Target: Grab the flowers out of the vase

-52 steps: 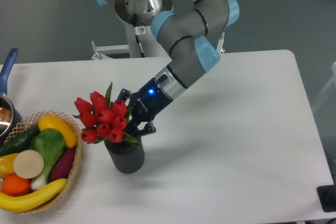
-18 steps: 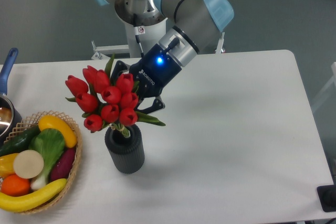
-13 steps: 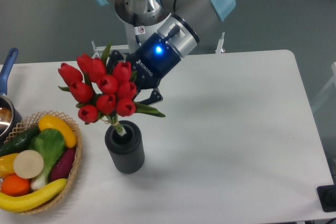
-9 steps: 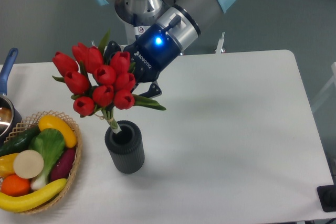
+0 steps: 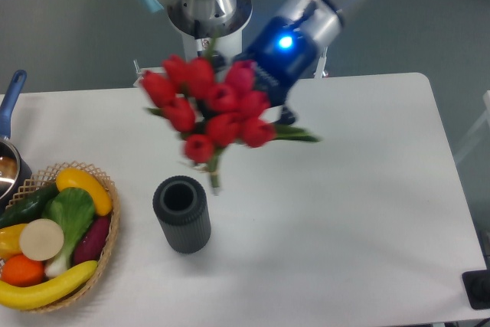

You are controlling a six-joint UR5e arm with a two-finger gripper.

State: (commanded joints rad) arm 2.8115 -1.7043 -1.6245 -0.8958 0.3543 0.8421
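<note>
Background: grey-green wall behind a white worktop; silver arm base at top centre.
Far left: blue pan handle sticking up at the edge, pan mostly cut off, resting on the worktop just above the basket.
Basket: wicker, lower left of the worktop, holds a banana along the front, an orange, a white round slice, a green leafy piece, a dark green long vegetable, a yellow piece and a purple one.
Vase: dark grey ribbed cylinder, upright on the worktop, just right of the basket, not touching it; mouth open and dark, no stems inside.
Flowers: bunch of red tulip buds with green stems and leaves, motion-blurred, fully out of the vase and in the air above and right of it; stem ends point down and slightly right, tips apart from the vase rim; 1 green leaf sticks out to the right.
End effector: dark body with a blue light, behind the right side of the bunch; fingers hidden by buds and blur, bunch hangs from it with no other support, so clamped on the flowers.
Arm: silver links with light blue caps, comes down from top right to the end effector.
Far right: small dark object at the lower right frame edge, cut off.
</note>
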